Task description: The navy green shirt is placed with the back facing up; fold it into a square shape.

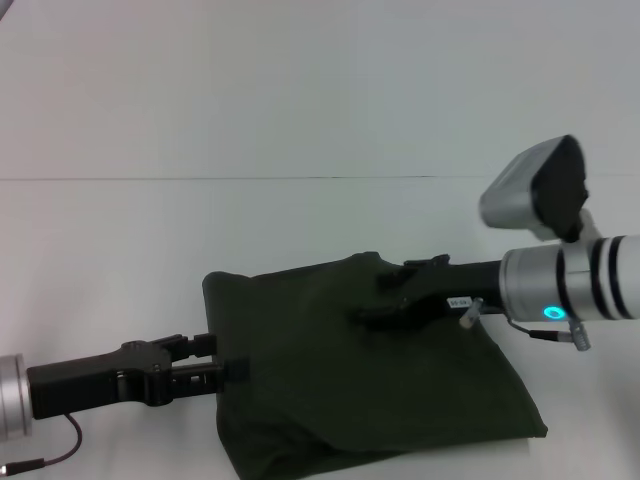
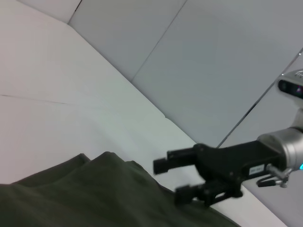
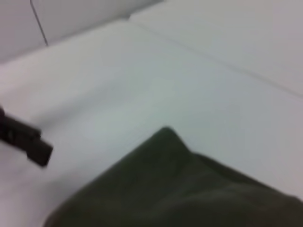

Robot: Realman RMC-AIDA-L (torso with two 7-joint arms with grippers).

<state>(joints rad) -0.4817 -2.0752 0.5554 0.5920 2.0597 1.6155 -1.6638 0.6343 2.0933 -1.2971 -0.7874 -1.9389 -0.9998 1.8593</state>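
Beneath both arms: white table (image 1: 150, 250), plain, with one thin seam line running across behind the cloth. Item, navy green shirt (image 1: 340, 390): folded to a rough four-sided bundle lying flat on the table, long axis across the robot's front, top layer rumpled. Item, right gripper (image 1: 385, 300): black, reaching in over the shirt's far edge, jaws apart, one finger above the other, nothing seen between them. Item, left gripper (image 1: 222, 362): black, level at the shirt's left edge, fingertips against the fabric; jaws apart.
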